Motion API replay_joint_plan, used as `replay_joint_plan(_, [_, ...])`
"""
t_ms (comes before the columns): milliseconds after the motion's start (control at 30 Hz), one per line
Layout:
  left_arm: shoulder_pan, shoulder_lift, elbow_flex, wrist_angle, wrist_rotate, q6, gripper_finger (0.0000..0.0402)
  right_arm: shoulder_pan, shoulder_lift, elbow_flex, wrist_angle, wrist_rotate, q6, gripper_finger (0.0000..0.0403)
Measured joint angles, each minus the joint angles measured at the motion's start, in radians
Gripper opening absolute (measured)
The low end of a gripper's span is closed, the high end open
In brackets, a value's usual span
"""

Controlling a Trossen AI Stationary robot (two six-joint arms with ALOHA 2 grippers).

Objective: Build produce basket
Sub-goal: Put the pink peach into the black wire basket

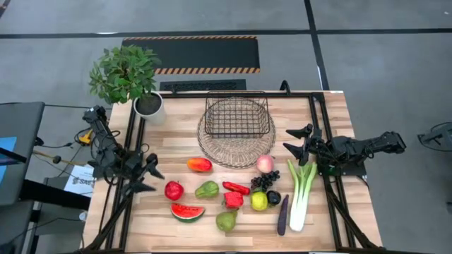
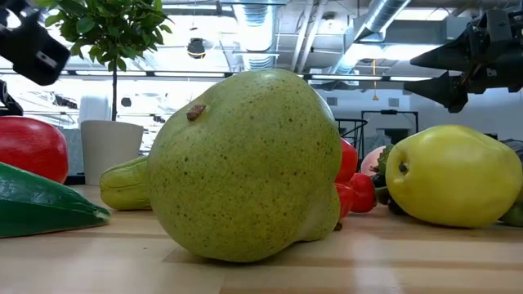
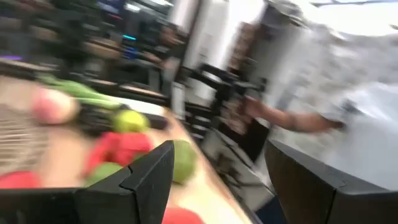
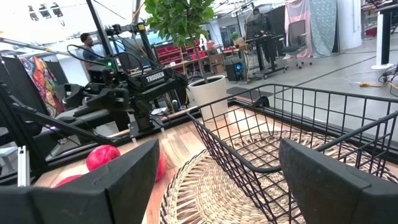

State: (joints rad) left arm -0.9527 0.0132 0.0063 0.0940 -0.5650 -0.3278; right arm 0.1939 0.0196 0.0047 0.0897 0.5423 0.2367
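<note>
Closest to the low camera lies a speckled green pear (image 2: 249,167) on its side on the pale wooden tabletop (image 1: 169,227), with a smooth yellow-green apple (image 2: 453,175) just beside it. Seen from above, the produce sits in a loose cluster toward six o'clock on the board: a round red apple (image 1: 174,190), a red-and-green watermelon slice (image 1: 187,211), an orange-red mango (image 1: 199,164), a pink peach (image 1: 265,164), a red chili (image 1: 236,188), a bunch of dark grapes (image 1: 264,180), a slim purple eggplant (image 1: 282,215) and a long green-and-white leek (image 1: 301,194). The small rectangular basket of dark wire mesh (image 1: 236,116) stands at twelve o'clock from the cluster, resting on a round pale woven tray (image 1: 212,152) and apparently empty.

Both hands are released and carry nothing. The left hand (image 1: 150,174) hangs at nine o'clock, near the apple; the right hand (image 1: 299,141) hangs at three o'clock, near the peach and the leek's top, facing the basket.

Nothing appears loaded yet, so the step in hand is likely a first pick. Each arm had best take its nearest piece, apple for the left, peach for the right. Round fruit will probably roll, so straddle it squarely, close across its widest part, then lift clear of the upright mesh rim before lowering. The leek, probably too long to lie flat, may best go last.
</note>
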Motion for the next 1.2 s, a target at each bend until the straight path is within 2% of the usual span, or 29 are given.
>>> replay_joint_plan(100, [0.000,0.000,0.000,0.004,-0.139,-0.121,0.0237,0.000,0.000,0.000,0.000,0.000,0.000,0.0350])
replay_joint_plan(200, [0.001,0.000,0.000,0.003,-0.228,-0.275,0.0237,0.000,0.000,0.000,0.000,0.000,0.009,0.0351])
replay_joint_plan(300, [0.001,0.000,0.000,0.002,-0.320,-0.338,0.0237,0.000,0.000,0.000,0.000,0.000,0.144,0.0352])
replay_joint_plan(400, [0.001,0.000,0.000,-0.014,-0.387,-0.321,0.0237,0.000,0.000,0.000,0.000,0.000,0.267,0.0351])
replay_joint_plan(500, [0.001,0.000,0.000,-0.027,-0.435,-0.297,0.0237,0.000,0.000,0.000,0.000,0.000,0.315,0.0350])
replay_joint_plan(900, [0.001,0.000,0.000,-0.037,-0.635,-0.293,0.0237,0.000,0.000,0.000,0.000,0.000,0.342,0.0351])
replay_joint_plan(1200, [0.001,0.000,0.000,-0.036,-0.679,-0.295,0.0237,0.000,0.000,0.000,0.000,0.016,0.341,0.0350])
